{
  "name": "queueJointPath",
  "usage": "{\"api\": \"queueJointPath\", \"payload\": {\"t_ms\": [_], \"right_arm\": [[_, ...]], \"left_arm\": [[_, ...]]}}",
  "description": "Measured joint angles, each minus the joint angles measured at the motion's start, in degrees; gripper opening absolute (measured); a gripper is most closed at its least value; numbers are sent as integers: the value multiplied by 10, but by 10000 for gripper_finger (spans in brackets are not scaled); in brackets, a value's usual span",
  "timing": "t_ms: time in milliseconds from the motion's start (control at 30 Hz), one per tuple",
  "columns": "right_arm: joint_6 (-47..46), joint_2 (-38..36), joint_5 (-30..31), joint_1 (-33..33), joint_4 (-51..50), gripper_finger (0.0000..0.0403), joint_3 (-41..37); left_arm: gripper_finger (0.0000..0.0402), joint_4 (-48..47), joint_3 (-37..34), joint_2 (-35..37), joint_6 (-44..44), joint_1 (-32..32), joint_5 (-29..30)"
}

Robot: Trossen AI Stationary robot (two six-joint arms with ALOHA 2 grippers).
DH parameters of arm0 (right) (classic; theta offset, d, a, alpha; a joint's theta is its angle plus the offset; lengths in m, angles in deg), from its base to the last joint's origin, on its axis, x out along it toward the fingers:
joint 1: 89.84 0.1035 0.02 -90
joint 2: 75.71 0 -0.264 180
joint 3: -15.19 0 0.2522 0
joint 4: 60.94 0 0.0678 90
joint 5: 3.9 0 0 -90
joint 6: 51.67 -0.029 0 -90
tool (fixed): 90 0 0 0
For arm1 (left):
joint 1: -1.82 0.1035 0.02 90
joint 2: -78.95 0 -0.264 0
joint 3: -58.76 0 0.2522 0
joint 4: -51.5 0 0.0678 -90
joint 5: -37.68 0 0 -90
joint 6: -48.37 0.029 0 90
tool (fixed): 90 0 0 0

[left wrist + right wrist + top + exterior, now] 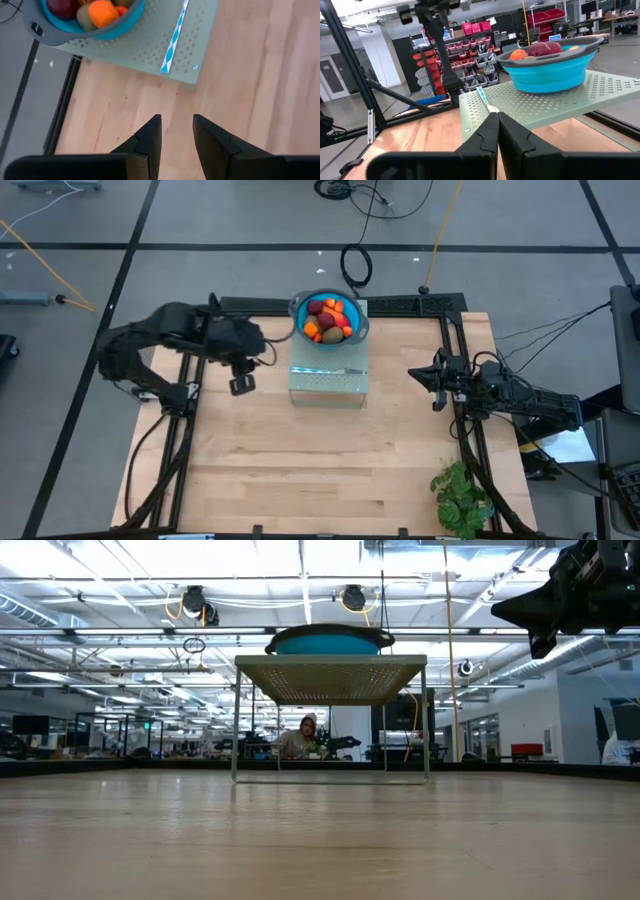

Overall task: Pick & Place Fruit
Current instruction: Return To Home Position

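Two claws, both empty. The left claw (176,120) has its fingers a little apart, hovering over the counter (300,460) beside the shelf (330,385). The right claw (496,114) is pinched closed, well off to the right. One fork (173,37) and one blue strainer bowl (300,308) sit on the shelf. The fruit (330,318) is heaped inside the bowl: reds, oranges, maroon, two olive. Too bunched to count.
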Motion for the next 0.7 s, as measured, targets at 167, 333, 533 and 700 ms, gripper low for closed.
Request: {"api": "queueJointPath", "payload": {"t_ms": [167, 333, 533, 700], "right_arm": [[0, 0, 0, 0, 0, 0, 0], [0, 0, 0, 0, 0, 0, 0], [0, 0, 0, 0, 0, 0, 0], [0, 0, 0, 0, 0, 0, 0]], "left_arm": [[113, 19, 0, 37, -20, -19, 2], [83, 40, 0, 61, -20, -37, 2], [7, 45, -4, 80, -20, -47, 11], [11, 43, -5, 86, -16, -59, 12]]}}
